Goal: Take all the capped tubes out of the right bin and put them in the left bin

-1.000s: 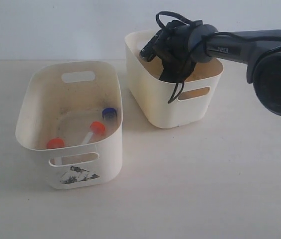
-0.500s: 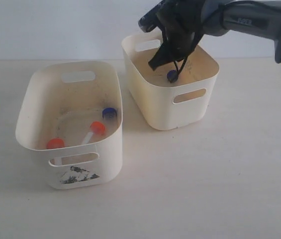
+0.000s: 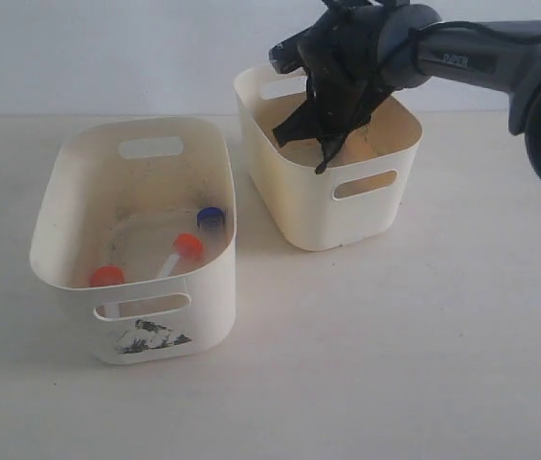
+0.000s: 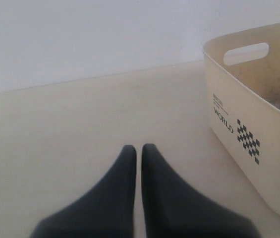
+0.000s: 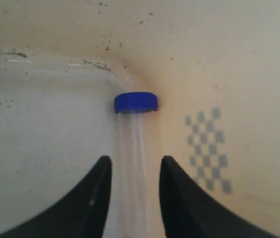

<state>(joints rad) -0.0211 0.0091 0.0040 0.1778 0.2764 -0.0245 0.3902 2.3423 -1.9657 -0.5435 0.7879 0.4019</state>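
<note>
My right gripper [image 3: 324,146] reaches down into the smaller right bin [image 3: 366,213]. In the right wrist view it [image 5: 135,164] is open, with one finger on each side of a clear blue-capped tube [image 5: 136,124] and slim gaps showing. That tube lies on the bin floor along the wall with the faint checkered mark [image 5: 206,148]. The larger left bin [image 3: 59,196] holds three capped tubes: two orange-red [image 3: 107,276] [image 3: 188,246] and one blue [image 3: 211,218]. My left gripper [image 4: 139,148] is shut on nothing, well above the table beside the left bin [image 4: 239,94]. It is out of the exterior view.
The two bins stand close together on a pale table [image 3: 394,364], with a white wall behind. The right arm [image 3: 500,62] comes in from the upper right over the right bin. The left bin's outer wall carries a printed checker mark [image 4: 249,141].
The right gripper rose out of the right bin, nudging the bin slightly left, then dipped back down over the blue-capped tube. The tubes in the left bin have not moved.
</note>
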